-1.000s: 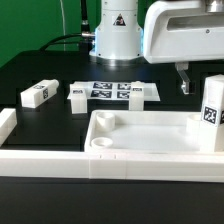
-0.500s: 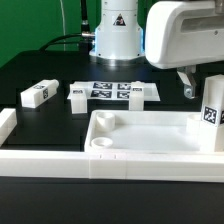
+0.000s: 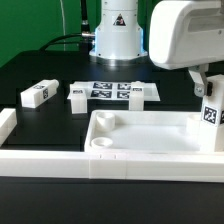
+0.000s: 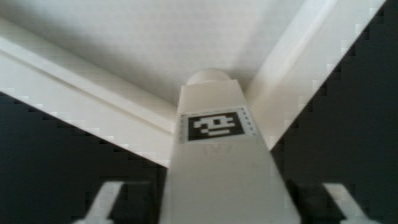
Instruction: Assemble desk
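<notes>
1. Desk top (image 3: 150,160): white tray with a raised rim, lying flat on the black table (image 3: 40,70) nearest the exterior camera. A round corner socket (image 3: 103,143) shows at the exterior view's left.
2. Arm (image 3: 185,35): white housing hangs over the tray's near corner at the exterior view's right.
3. Border rail (image 3: 8,125): white, along the tray's near side, across the exterior view's whole width.
4. Marker board (image 3: 112,90): flat on the table behind the tray.
5. Upright leg (image 3: 212,110): tagged white block standing in that near corner; the wrist view shows it where two rims meet.
6. Loose legs: one at each end of the board (image 3: 78,95) (image 3: 145,93), and a third (image 3: 36,94) lying farther toward the exterior view's left.
7. Gripper (image 4: 222,200): jaws spread. In the wrist view the fingers (image 4: 111,200) straddle the upright leg, with dark gaps on both sides and no contact.
</notes>
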